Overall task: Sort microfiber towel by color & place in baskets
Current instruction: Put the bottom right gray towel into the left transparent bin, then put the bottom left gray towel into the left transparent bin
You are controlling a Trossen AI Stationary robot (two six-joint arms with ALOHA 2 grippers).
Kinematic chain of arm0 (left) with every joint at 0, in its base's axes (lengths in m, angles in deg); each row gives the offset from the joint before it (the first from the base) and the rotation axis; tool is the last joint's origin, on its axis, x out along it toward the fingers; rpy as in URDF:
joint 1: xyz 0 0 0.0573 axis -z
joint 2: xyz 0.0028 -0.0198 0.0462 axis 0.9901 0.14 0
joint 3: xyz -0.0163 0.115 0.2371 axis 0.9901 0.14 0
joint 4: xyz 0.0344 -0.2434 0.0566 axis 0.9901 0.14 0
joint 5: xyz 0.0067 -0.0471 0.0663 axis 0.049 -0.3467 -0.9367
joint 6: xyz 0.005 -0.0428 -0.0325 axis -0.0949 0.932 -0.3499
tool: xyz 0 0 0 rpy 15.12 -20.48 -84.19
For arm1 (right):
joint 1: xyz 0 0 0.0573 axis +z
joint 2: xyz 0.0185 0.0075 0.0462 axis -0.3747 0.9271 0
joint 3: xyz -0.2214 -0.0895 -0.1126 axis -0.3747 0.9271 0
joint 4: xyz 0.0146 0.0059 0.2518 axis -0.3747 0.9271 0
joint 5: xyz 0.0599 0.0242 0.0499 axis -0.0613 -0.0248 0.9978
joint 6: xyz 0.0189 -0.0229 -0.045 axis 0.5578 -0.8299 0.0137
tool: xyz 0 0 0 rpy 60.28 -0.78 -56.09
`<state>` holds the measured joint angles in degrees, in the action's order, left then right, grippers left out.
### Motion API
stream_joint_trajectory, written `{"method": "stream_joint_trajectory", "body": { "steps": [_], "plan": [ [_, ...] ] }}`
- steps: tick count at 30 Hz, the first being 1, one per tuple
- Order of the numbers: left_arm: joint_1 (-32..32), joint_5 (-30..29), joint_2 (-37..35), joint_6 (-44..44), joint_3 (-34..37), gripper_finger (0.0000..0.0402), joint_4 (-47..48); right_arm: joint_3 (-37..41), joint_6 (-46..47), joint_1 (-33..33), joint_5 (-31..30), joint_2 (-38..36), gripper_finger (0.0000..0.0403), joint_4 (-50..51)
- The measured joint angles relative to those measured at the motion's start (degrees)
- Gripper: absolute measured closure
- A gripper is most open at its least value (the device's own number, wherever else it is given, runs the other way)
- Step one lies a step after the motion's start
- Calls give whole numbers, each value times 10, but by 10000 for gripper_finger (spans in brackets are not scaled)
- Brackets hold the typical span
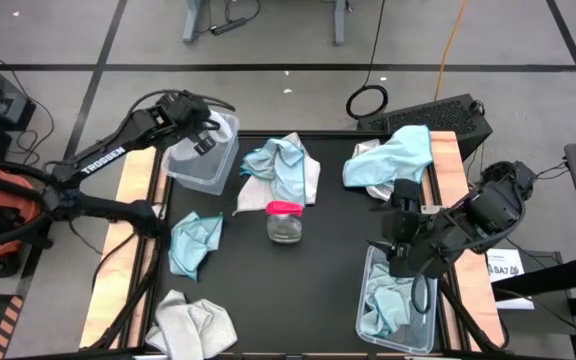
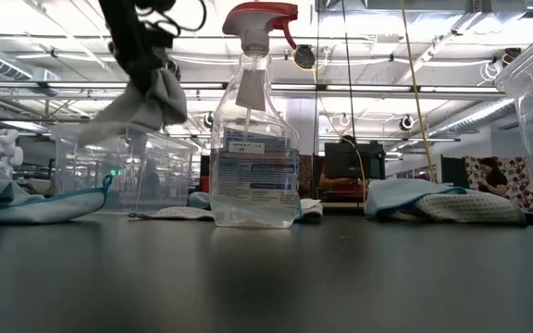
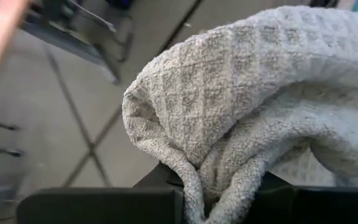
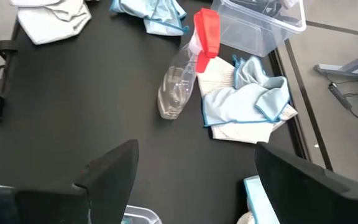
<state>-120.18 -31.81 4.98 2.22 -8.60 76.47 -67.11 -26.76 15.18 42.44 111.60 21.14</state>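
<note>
Room: grey floor with dark lines around a black table (image 1: 308, 290).
Left gripper (image 1: 203, 135): above the clear plastic basket at the far left corner (image 1: 203, 165); fingers clamped on a pale grey waffle-textured microfiber towel (image 3: 260, 118).
Right gripper (image 1: 400, 250): above the clear plastic basket at the near right (image 1: 423, 330), which holds light blue towels (image 1: 383, 300); fingers wide apart, nothing between them.
Other towels: blue and white heap (image 1: 283, 170), blue cloth (image 1: 193, 240), grey cloth (image 1: 193, 322), blue cloth (image 1: 393, 160).
Centre: clear spray bottle with red trigger head (image 1: 285, 220); label not readable.
Writing: "TROSSEN" on the left arm (image 1: 103, 160).
</note>
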Motion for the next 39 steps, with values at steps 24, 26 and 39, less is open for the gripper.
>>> {"method": "stream_joint_trajectory", "body": {
  "steps": [24, 26, 39],
  "plan": [
    [-92, 117, 97, 43, 58, 261, 65, 0, 27, 24, -3, 4, 90, 0],
    [-92, 117, 96, 44, 58, 249, 75, 0, 27, 24, -3, 4, 90, 0],
    [-89, 128, 39, 58, 19, 172, 109, 0, 26, 24, -3, 4, 90, 0]
  ]
}}
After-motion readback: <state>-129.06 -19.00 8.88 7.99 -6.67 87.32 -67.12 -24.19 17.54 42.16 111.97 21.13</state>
